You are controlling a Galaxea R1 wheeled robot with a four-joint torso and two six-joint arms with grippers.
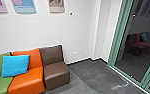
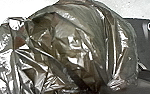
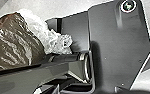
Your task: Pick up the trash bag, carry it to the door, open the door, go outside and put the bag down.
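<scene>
The glossy, crumpled trash bag point(image 2: 66, 50) bulges close by the left gripper; whether it is held, or how wide either gripper stands, one cannot tell. Near the right gripper, whitish plastic point(image 3: 58, 41) bunches against the bag. Well beyond both grippers are a brown seat point(image 1: 57, 75), an orange seat point(image 1: 28, 82) and a blue cushion point(image 1: 16, 65), with a white wall point(image 1: 53, 32) behind.

ok so the grey floor point(image 1: 88, 72) has low sofa seats lined up on the left: green seat point(image 1: 0, 85), orange seat point(image 1: 28, 81), then brown seat point(image 1: 57, 74), furthest right lol
</scene>
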